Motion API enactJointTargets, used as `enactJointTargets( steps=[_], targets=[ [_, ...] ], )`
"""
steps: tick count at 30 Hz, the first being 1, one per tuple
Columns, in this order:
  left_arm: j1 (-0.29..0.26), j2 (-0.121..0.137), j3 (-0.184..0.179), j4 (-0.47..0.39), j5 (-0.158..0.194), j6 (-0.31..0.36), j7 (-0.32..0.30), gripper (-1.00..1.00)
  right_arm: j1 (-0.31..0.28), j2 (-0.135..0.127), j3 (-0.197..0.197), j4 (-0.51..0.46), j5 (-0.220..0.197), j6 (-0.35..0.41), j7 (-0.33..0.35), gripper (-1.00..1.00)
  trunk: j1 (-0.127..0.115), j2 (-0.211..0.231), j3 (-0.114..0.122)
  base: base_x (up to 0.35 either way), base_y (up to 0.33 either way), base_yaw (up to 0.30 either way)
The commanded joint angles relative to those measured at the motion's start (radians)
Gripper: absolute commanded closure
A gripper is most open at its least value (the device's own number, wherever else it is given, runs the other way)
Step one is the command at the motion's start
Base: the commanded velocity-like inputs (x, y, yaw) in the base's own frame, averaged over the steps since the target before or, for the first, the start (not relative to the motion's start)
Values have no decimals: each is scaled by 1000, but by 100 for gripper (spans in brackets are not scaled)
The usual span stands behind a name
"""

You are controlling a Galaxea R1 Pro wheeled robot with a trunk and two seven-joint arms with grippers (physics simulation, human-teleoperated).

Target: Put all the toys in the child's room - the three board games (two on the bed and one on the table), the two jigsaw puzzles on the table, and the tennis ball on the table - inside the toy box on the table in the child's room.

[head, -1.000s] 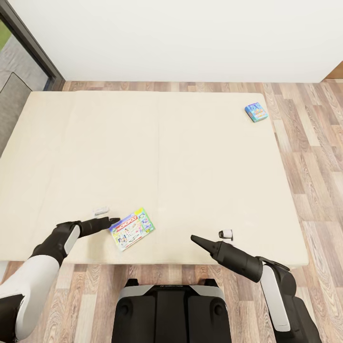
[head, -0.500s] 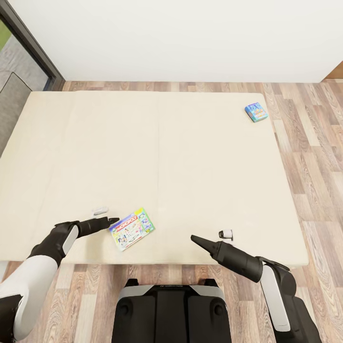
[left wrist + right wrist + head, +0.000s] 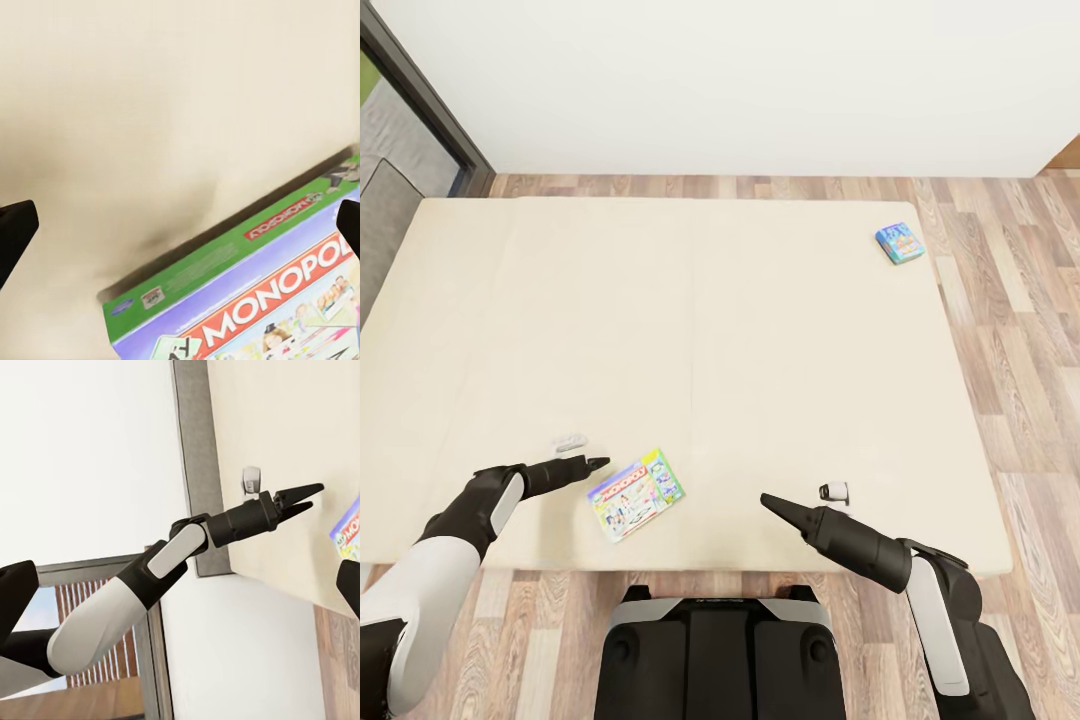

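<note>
From the head view, the flat Monopoly box [image 3: 636, 494] lies low and left of centre on the cream bed [image 3: 760, 350], just right of the left tool [image 3: 596, 463], while a small blue box [image 3: 897, 242] sits far off, upper right. The left wrist view reveals its glossy green edge and red lettering between parted fingers. The right wrist view catches the left tool's tips [image 3: 304, 496] slightly apart; the right tool [image 3: 767, 499] hovers over bare mattress at lower centre, its fingers spread at that view's edges.

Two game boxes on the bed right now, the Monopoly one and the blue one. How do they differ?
The green-edged Monopoly box looks wider in the head view than the small blue square box. The Monopoly box lies at the bed's near edge, just off the left gripper; the blue box sits at the far right corner, away from both arms. The Monopoly print is readable; the blue box's is too small to read. Both lie flat on the cream mattress, turned askew.
</note>
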Motion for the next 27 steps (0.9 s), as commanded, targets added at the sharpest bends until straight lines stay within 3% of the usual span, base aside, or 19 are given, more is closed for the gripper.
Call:
enactJointTargets(
  steps=[1, 9, 17, 27],
  targets=[
    [0, 0, 2, 0, 9, 9, -1, -100, 0, 1, -2, 0, 3, 4, 5, -100, 1, -1, -1, 28, 0, 0],
    [0, 0, 2, 1, 9, 9, -10, -100, 0, 0, -3, 0, 2, 4, 5, -100, 1, -1, -1, 8, 0, 0],
    [2, 2, 2, 39, 7, 12, -85, -100, 0, -1, -2, 0, -1, 4, 5, -100, 1, -1, -1, 0, 0, 0],
    [2, 2, 3, 80, 7, 15, -96, -100, 0, 0, -2, -1, -3, 4, 4, -100, 1, -1, -1, 0, 0, 0]
  ],
)
